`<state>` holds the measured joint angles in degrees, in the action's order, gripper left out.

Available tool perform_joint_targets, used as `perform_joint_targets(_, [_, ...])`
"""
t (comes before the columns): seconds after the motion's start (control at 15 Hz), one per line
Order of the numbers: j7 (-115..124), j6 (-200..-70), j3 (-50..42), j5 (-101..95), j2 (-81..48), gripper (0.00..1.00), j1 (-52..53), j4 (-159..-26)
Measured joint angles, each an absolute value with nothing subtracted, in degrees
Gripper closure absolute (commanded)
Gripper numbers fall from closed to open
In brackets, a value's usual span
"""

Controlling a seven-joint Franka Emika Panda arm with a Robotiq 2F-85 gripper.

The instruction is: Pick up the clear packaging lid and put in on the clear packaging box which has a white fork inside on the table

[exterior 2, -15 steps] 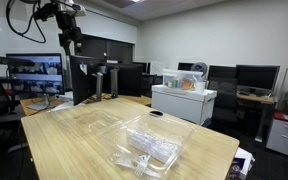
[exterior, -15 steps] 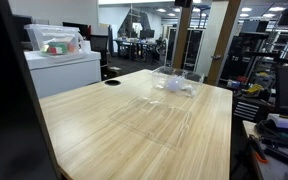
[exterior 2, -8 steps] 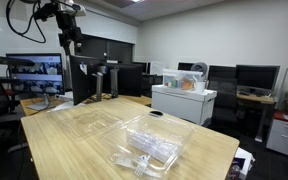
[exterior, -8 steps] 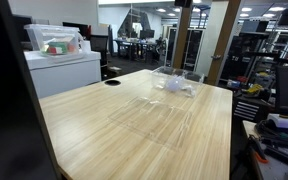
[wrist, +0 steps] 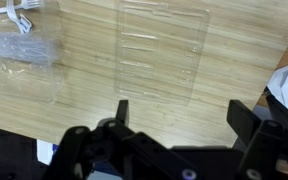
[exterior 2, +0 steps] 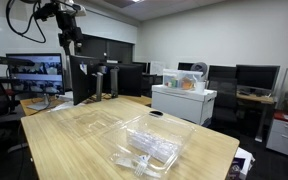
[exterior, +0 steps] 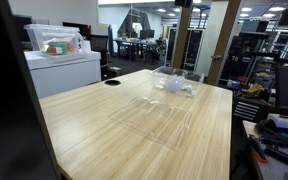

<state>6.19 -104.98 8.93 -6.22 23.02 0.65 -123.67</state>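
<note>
The clear packaging lid lies flat on the table, straight ahead of my gripper in the wrist view. It also shows mid-table in both exterior views. The clear packaging box with the white fork inside stands apart from the lid, at upper left in the wrist view. The box sits near a table end. My gripper is open and empty, high above the table.
A small black hole marks the tabletop near one rim. A white cabinet carrying a bin of coloured items stands beside the table. Monitors stand behind it, and cluttered shelves stand off another side.
</note>
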Motion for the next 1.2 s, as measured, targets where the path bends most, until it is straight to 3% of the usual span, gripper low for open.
perform_joint_targets(1.2, [-54.03, -111.98, -0.28, -15.19, 15.41, 0.0, 5.6, -125.14])
